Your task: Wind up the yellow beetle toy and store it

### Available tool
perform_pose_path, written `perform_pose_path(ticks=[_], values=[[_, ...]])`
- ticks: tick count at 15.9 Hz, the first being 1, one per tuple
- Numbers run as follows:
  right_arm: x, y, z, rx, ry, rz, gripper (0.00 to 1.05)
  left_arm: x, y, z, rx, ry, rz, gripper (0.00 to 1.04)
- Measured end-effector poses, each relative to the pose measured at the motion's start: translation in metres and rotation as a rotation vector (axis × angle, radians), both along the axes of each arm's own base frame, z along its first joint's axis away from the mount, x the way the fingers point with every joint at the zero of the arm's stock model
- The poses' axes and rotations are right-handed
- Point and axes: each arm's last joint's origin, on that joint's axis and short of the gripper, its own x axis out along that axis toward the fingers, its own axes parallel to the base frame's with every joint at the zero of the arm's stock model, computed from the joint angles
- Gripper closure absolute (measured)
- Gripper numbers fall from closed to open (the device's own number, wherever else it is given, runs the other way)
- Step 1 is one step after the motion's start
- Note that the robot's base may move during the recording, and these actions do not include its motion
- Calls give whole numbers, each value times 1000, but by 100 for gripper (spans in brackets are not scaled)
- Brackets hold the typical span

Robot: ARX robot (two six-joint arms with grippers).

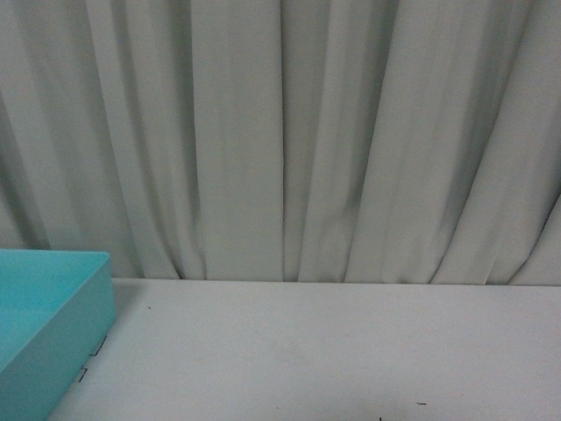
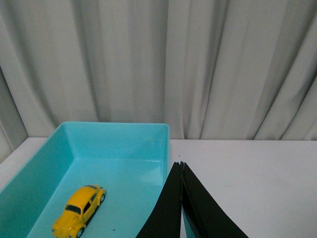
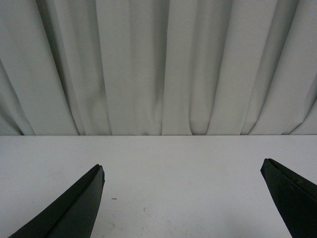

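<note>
One yellow beetle toy (image 2: 79, 210) lies inside the turquoise bin (image 2: 116, 135), beside the closed, empty left gripper (image 2: 181, 166); right gripper (image 3: 182, 171) spread.

Soft, even, slightly dim light throughout; all views mildly blurred, with gentle shadows in the curtain (image 1: 280, 140) folds.

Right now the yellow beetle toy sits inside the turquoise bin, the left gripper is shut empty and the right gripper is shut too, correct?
Not quite. The right gripper is open: the right wrist view shows its fingers spread wide over bare table. The rest holds: the left wrist view shows the yellow beetle toy inside the turquoise bin, and the left gripper shut empty.
</note>
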Motion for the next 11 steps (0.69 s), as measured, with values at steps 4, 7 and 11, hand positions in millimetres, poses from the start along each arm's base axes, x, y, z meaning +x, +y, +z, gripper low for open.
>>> perform_pose_path(ticks=[4,7,11], values=[[0,0,0,0,0,0,7,-6,0,-1,0,1,0,103],[0,0,0,0,0,0,7,-11,0,-4,0,32,0,103],[0,0,0,0,0,0,7,-18,0,-4,0,11,-2,103]])
